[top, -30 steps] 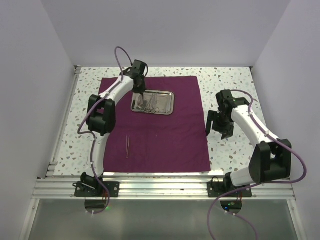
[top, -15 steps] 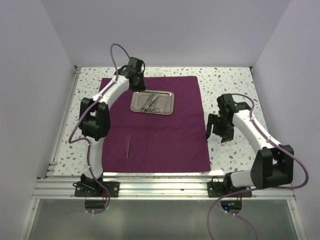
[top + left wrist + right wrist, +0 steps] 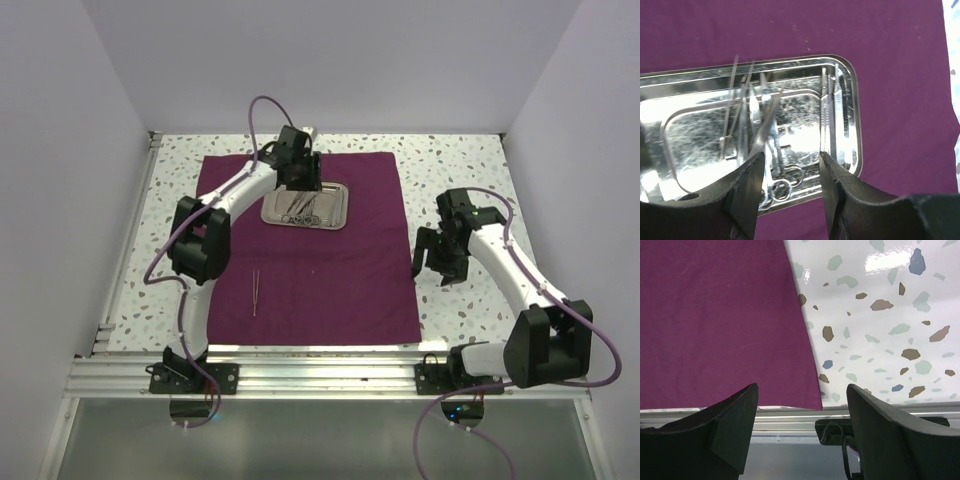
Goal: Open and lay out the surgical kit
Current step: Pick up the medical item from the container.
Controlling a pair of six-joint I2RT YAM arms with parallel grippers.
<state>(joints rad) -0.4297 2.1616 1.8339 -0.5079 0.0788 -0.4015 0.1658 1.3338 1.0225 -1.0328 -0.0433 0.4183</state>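
Cloth wrap, dark purple, lies spread flat on the speckled surface, covering the left and middle of it.

Steel tray sits on the far half of the cloth, a little left of centre, long side running left-right. Inside it is a cluster of slim steel instruments, overlapping one another; ring handles show at one end. Exact count cannot be told for glare.

One pair of tweezers lies alone on the near-left part of the cloth, well apart from the tray.

Left hand hangs over the far edge of the tray. Its fingers are spread, with nothing between them.

Right hand hangs just beside the cloth's right edge, above the bare surface. Its fingers are spread wide and hold nothing; the wrist view shows the cloth's edge running between them.
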